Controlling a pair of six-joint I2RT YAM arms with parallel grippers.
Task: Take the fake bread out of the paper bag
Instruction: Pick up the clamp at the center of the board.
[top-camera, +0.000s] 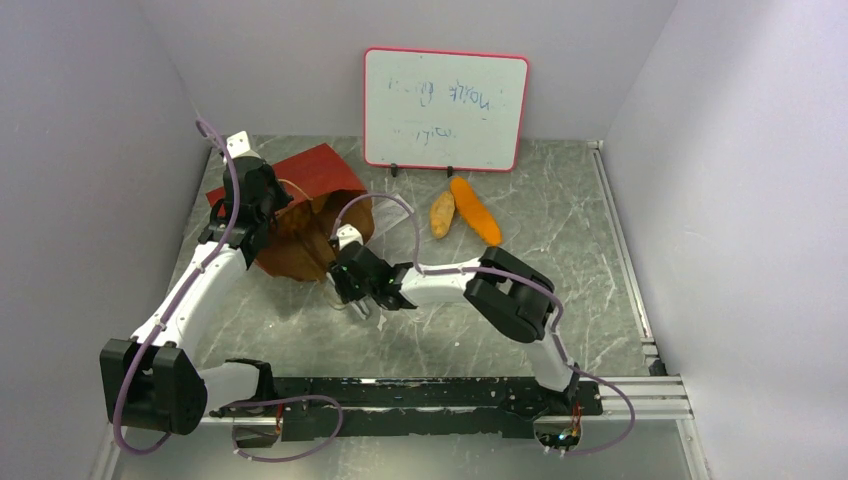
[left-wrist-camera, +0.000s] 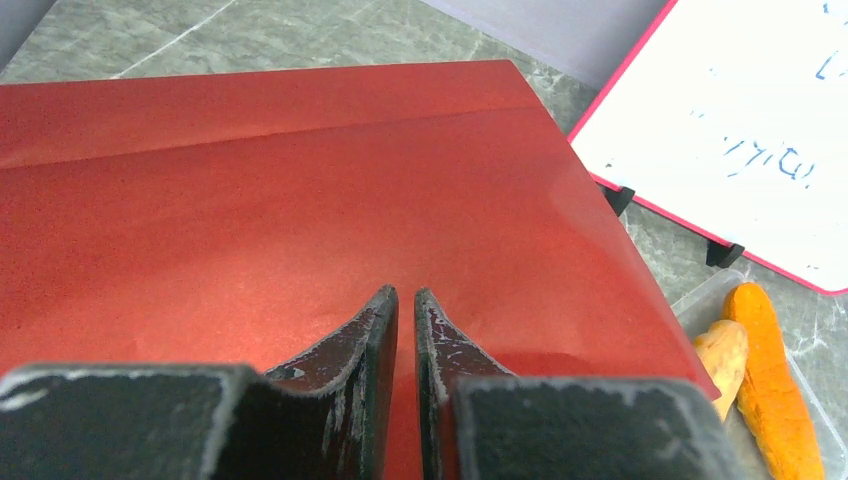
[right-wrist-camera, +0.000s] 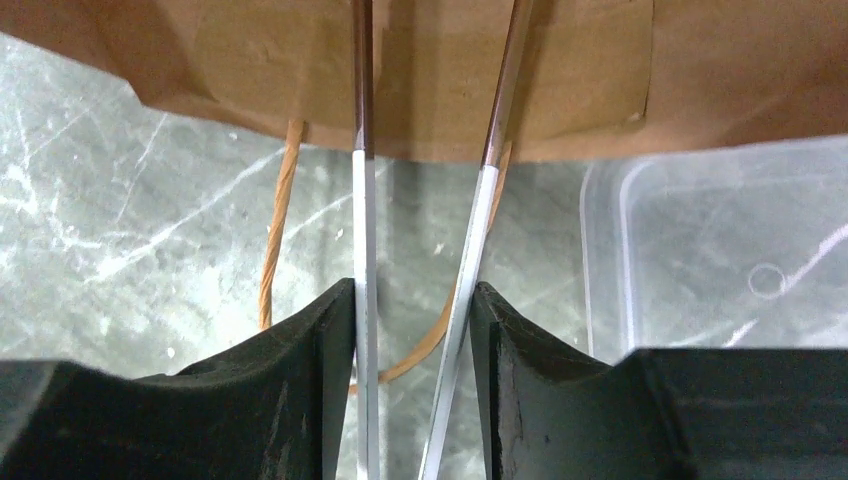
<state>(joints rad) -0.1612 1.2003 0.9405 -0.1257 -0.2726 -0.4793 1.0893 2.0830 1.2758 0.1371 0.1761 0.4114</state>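
The paper bag (top-camera: 312, 172) lies on its side at the back left, red outside, brown mouth (right-wrist-camera: 450, 80) facing the arms. My left gripper (top-camera: 262, 205) is shut, its tips (left-wrist-camera: 405, 295) against the bag's red top (left-wrist-camera: 300, 200); any pinched paper is hidden. My right gripper (top-camera: 352, 292) sits just in front of the mouth, its jaws (right-wrist-camera: 412, 290) pressed on two thin metal tong arms (right-wrist-camera: 362, 200) that reach up over the bag's edge. Two pieces of fake bread, an orange baguette (top-camera: 475, 210) (left-wrist-camera: 775, 390) and a tan roll (top-camera: 442, 214) (left-wrist-camera: 722, 360), lie right of the bag.
A clear plastic tray (right-wrist-camera: 640, 260) (left-wrist-camera: 690, 300) holds the two pieces of bread. An orange loop handle (right-wrist-camera: 275, 230) of the bag trails on the marble table. A whiteboard (top-camera: 445, 108) stands at the back. Walls close in on both sides.
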